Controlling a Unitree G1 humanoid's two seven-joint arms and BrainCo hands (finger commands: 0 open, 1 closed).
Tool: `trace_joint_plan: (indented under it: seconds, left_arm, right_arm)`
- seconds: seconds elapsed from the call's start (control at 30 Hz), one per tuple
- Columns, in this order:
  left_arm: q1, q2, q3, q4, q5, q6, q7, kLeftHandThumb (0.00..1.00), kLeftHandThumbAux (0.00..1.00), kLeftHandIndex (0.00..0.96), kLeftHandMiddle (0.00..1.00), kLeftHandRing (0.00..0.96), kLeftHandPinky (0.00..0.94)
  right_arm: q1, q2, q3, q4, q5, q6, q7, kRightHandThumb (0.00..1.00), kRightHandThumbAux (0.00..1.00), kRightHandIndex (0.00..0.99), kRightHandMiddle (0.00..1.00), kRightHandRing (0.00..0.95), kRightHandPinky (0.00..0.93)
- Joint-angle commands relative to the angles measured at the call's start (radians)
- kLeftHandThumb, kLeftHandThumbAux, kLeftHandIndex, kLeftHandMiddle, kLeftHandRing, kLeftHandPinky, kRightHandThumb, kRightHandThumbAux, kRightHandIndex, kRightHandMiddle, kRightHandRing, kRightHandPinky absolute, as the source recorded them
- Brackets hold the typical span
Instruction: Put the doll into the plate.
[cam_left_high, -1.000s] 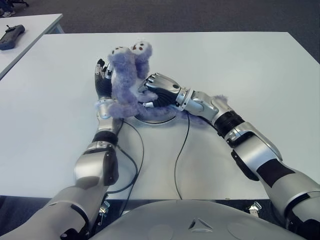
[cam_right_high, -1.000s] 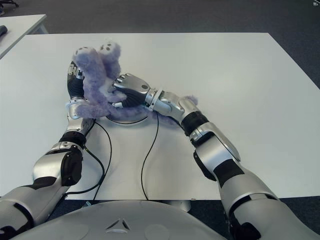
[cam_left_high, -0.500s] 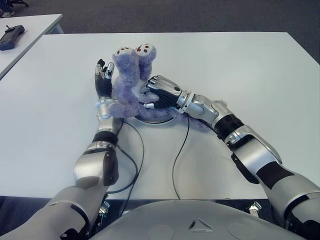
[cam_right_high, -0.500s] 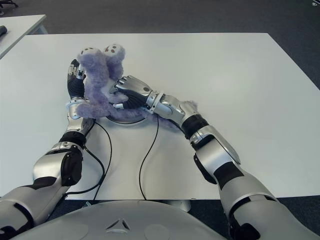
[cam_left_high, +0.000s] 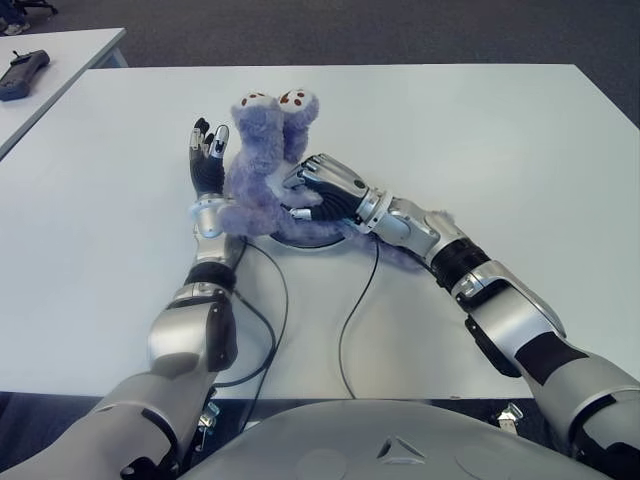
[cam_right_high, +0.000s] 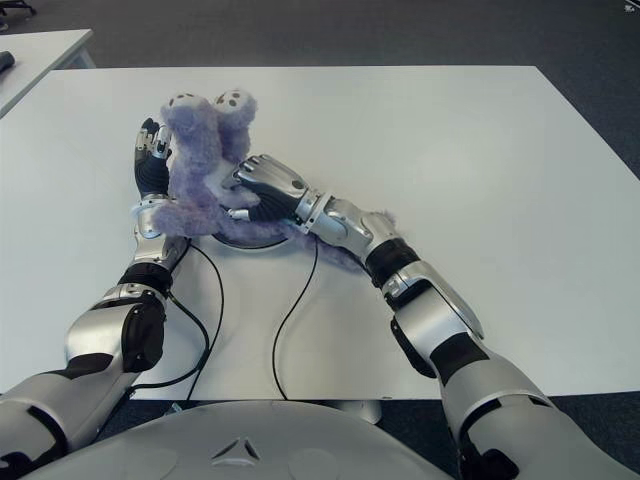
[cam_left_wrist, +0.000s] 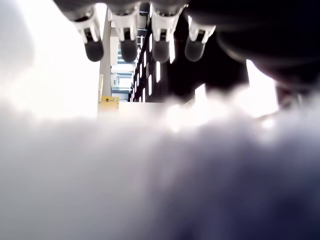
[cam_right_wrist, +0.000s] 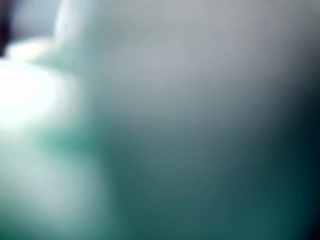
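Note:
The doll (cam_left_high: 258, 165), a fluffy purple plush with two spotted white tips on top, stands upright over the left part of the grey round plate (cam_left_high: 322, 240). My right hand (cam_left_high: 308, 190) reaches in from the right, its fingers curled on the doll's body. My left hand (cam_left_high: 207, 160) stands upright against the doll's left side with straight fingers. In the left wrist view, the fingertips (cam_left_wrist: 129, 47) are extended above the doll's fur (cam_left_wrist: 160, 175). More purple fluff (cam_left_high: 405, 248) shows under my right forearm. The right wrist view is covered at close range.
The white table (cam_left_high: 480, 130) stretches wide to the right and far side. Three black cables (cam_left_high: 352, 300) run from the hands back toward my body. A second table at the far left carries a dark handheld device (cam_left_high: 22, 72).
The doll has shifted a little to the right and turned more upright over the plate. My right hand has lowered and drawn right with it. The left hand has stayed put.

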Motion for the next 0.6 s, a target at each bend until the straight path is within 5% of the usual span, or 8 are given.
trace_joint_plan:
  seconds: [0.03, 0.1, 0.13, 0.2, 0.3, 0.6]
  left_arm:
    - [0.322, -0.121, 0.028, 0.196, -0.040, -0.016, -0.023, 0.000, 0.384, 0.000, 0.000, 0.000, 0.000]
    - [0.322, -0.123, 0.032, 0.196, -0.042, -0.025, -0.024, 0.000, 0.379, 0.000, 0.000, 0.000, 0.000]
    - [0.322, -0.124, 0.035, 0.196, -0.044, -0.029, -0.025, 0.000, 0.373, 0.000, 0.000, 0.000, 0.000]
    - [0.319, -0.126, 0.038, 0.197, -0.046, -0.031, -0.026, 0.000, 0.371, 0.000, 0.000, 0.000, 0.000]
    - [0.315, -0.135, 0.036, 0.188, -0.045, -0.048, -0.015, 0.000, 0.371, 0.000, 0.000, 0.000, 0.000]
    - [0.321, -0.137, 0.047, 0.199, -0.048, -0.043, -0.019, 0.000, 0.360, 0.000, 0.000, 0.000, 0.000]
  right_arm:
    - [0.106, -0.023, 0.016, -0.046, 0.040, -0.043, 0.080, 0.679, 0.717, 0.420, 0.583, 0.575, 0.570]
    - [0.131, -0.035, 0.018, -0.083, 0.057, -0.032, 0.112, 0.675, 0.720, 0.413, 0.453, 0.461, 0.450]
    - [0.140, -0.040, 0.019, -0.100, 0.063, -0.023, 0.125, 0.388, 0.600, 0.299, 0.344, 0.343, 0.332]
    - [0.152, -0.044, 0.018, -0.127, 0.075, -0.003, 0.149, 0.297, 0.566, 0.265, 0.311, 0.308, 0.297]
    - [0.172, -0.050, 0.010, -0.174, 0.089, 0.035, 0.176, 0.259, 0.563, 0.157, 0.251, 0.262, 0.264]
    - [0.206, -0.065, -0.018, -0.263, 0.107, 0.104, 0.226, 0.188, 0.586, 0.083, 0.136, 0.137, 0.121]
